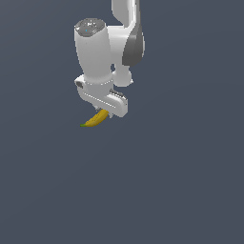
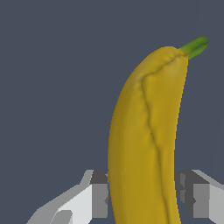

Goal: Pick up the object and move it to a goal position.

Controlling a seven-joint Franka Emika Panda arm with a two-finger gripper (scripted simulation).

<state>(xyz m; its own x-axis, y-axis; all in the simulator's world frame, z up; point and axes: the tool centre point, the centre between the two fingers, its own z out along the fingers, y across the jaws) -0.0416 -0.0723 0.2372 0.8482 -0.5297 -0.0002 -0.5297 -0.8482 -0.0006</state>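
Between the fingers of your hand (image 1: 106,112) sits the banana (image 1: 96,118), clamped near one end, green tip poking toward the exterior view's left; it's light, smooth, likely to pivot.

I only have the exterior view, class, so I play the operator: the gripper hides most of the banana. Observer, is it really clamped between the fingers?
Observer: Yes. In the wrist view the banana runs between the two fingers, which press its sides near one end; the gripper is shut on it.
Operator: Which end sticks out?
Observer: The green stem tip is at the far, free end, away from the fingers.
Operator: Any detail on the peel?
Observer: The wrist view shows a raised ridge along the yellow skin, too small to see from your camera.
Operator: Anything else near it?
Observer: The wrist view shows only plain dark grey background behind the banana.
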